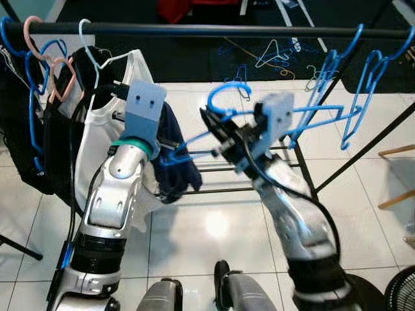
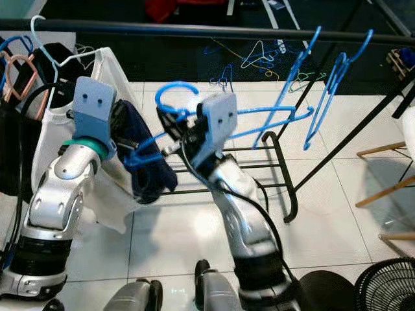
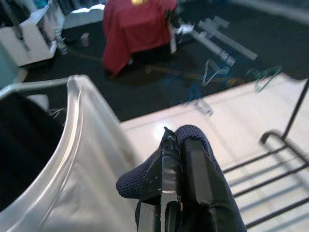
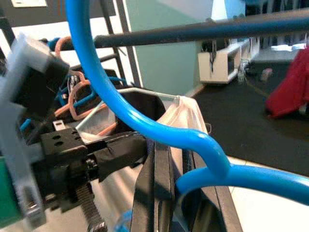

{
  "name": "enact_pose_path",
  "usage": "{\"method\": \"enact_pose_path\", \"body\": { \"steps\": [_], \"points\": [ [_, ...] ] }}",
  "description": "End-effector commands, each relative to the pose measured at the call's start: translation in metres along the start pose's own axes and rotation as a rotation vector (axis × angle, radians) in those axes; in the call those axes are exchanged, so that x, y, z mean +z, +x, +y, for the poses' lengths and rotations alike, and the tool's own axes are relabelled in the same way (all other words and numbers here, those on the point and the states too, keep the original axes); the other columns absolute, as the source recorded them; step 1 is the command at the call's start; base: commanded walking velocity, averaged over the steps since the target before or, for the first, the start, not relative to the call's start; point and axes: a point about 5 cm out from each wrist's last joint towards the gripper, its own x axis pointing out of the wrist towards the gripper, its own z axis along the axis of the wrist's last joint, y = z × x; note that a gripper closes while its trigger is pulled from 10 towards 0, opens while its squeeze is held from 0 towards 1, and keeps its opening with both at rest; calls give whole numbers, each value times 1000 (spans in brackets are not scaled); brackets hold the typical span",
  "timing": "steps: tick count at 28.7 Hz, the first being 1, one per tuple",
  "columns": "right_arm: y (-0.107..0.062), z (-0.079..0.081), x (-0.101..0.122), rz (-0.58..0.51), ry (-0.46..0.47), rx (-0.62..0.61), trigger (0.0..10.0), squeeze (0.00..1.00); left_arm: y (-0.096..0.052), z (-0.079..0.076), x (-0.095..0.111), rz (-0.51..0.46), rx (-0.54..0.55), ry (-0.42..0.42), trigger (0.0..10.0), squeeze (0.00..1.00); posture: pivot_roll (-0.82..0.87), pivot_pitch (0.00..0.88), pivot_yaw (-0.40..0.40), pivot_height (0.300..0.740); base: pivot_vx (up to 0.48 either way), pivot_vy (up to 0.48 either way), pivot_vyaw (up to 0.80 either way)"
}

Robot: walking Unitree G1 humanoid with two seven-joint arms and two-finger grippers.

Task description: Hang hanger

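Observation:
A blue plastic hanger (image 1: 272,123) is held below the black rail (image 1: 194,29), its hook (image 1: 228,91) pointing up and short of the rail. My right gripper (image 1: 217,133) is shut on the hanger's neck (image 4: 193,145), just under the hook. A dark navy garment (image 1: 178,168) hangs behind the hanger's left end. My left gripper (image 1: 170,146) is shut on that cloth (image 3: 145,179), its black fingers (image 3: 193,164) pressed together over the fabric.
More hangers hang on the rail: two blue ones (image 1: 350,97) at right, pink, blue and white ones (image 1: 58,71) at left with a white shirt (image 1: 104,129) and dark clothes (image 1: 26,149). A low black rack (image 1: 259,165) stands underneath. A fan (image 1: 402,291) sits front right.

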Motion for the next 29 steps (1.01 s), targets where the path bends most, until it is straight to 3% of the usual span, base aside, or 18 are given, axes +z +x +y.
{"method": "enact_pose_path", "body": {
  "steps": [1, 3, 6, 11, 16, 29],
  "points": [
    [2, 0, -9, 11, -18, -23, 10000, 0, -1, -2, 11, -41, -24, -29, 10000, 0, 32, 154, 52, 740, 0, 0, 0],
    [6, 2, -16, 37, -81, -8, 10000, 0, -1, -4, 14, -51, -35, -33, 10000, 0, 42, 150, 51, 740, 0, 0, 0],
    [6, 2, -16, 37, -81, -8, 10000, 0, -1, -4, 14, -51, -35, -33, 10000, 0, 42, 150, 51, 740, 0, 0, 0],
    [3, 8, -24, 94, -162, 53, 10000, 0, -2, -2, 7, -31, -25, -4, 10000, 0, 42, 144, 48, 740, 0, 0, 0],
    [-3, 4, -12, 58, -178, 62, 10000, 0, -3, -1, -17, 43, -12, 69, 10000, 0, 27, 136, 50, 740, 0, 0, 0],
    [-3, -4, -8, 8, -196, 26, 10000, 0, -12, 0, -24, 76, -18, 37, 10000, 0, 29, 121, 36, 740, 0, 0, 0]
  ]
}}
